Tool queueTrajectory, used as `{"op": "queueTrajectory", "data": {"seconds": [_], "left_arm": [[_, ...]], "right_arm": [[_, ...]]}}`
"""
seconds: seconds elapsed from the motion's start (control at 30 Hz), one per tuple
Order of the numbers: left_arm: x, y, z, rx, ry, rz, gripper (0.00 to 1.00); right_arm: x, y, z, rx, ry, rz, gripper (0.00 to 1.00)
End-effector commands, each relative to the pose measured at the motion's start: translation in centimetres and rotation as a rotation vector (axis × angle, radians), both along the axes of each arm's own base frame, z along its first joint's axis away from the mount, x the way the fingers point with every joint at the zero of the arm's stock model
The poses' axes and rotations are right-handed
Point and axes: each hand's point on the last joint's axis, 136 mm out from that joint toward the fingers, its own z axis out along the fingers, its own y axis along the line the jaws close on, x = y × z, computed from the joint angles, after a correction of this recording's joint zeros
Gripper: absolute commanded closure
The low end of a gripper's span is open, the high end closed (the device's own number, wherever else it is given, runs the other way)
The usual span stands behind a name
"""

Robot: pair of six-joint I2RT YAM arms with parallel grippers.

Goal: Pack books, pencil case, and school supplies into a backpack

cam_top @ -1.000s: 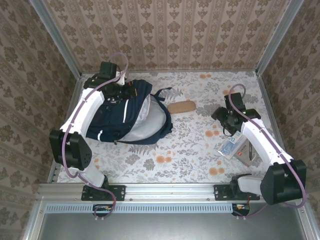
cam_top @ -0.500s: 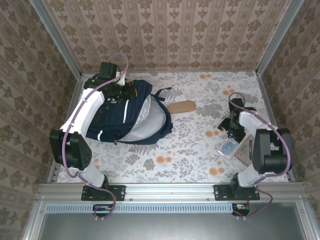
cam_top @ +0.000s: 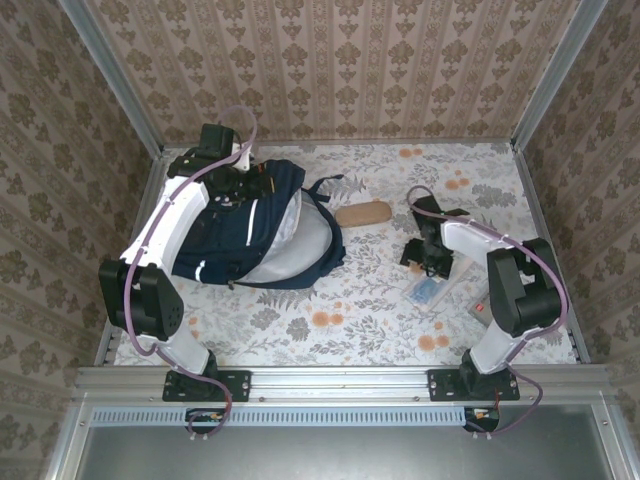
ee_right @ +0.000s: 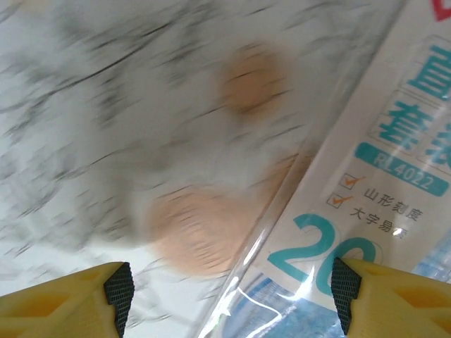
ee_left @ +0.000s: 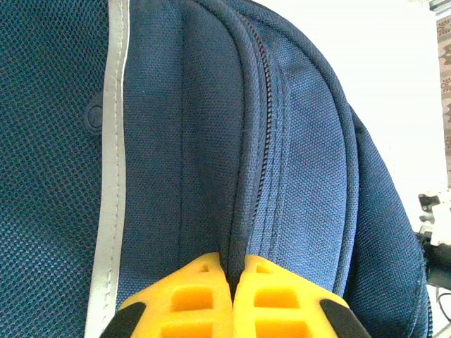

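Because the flat clear light-blue pack lies flat on the counter, well apart from the backpack on the side its pale open mouth faces, the pickup calls for an edge grasp. The right jaws stand apart, touching the pack and sliding it left across the counter. In the right wrist view one fingertip sits over its printed face and the other over bare counter, so the pack's edge runs between them. Get one fingertip under that edge, then close slowly; the glossy film will probably slip or buckle. The tan oval case lies just beside the backpack's mouth; route the carry clear of it. At the backpack's far top end, the left jaws are together, clamped on a ridge of navy fabric beside the zipper, apparently propping the mouth open for insertion.
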Motion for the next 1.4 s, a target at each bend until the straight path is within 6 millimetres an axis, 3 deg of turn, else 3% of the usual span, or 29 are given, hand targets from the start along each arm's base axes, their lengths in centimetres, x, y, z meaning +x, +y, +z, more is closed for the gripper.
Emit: {"op": "queueTrajectory", "data": {"seconds": [0.0, 0.2, 0.33, 0.53, 0.63, 0.97, 1.13, 1.37], "left_arm": [[0.4, -1.0, 1.6, -0.058, -0.057, -0.043, 1.00], [0.3, -1.3, 2.0, -0.084, -0.057, -0.046, 1.00], [0.2, -1.5, 2.1, -0.100, -0.055, -0.050, 1.00], [0.1, -1.8, 1.8, -0.114, -0.046, -0.052, 1.00], [0.1, -1.9, 1.8, -0.121, -0.043, -0.055, 1.00], [-0.2, -1.9, 2.0, -0.116, -0.049, -0.055, 1.00], [-0.3, -1.6, 2.1, -0.109, -0.058, -0.050, 1.00], [-0.2, -1.4, 2.1, -0.107, -0.060, -0.047, 1.00]], "right_arm": [[0.2, 3.2, 0.7, 0.055, -0.001, 0.076, 0.23], [0.1, 1.3, 5.6, 0.008, -0.153, -0.074, 0.19], [-1.3, -0.3, 6.5, 0.057, -0.256, -0.204, 0.20], [-4.2, -2.4, 3.9, 0.166, -0.274, -0.383, 0.23], [-4.4, -3.2, 3.4, 0.146, -0.296, -0.421, 0.14], [-2.2, -2.8, 2.4, 0.059, -0.193, -0.384, 0.10], [-1.9, -2.7, 0.7, 0.018, -0.119, -0.373, 0.07], [-1.9, -3.0, -0.1, -0.054, -0.038, -0.381, 0.01]]}}
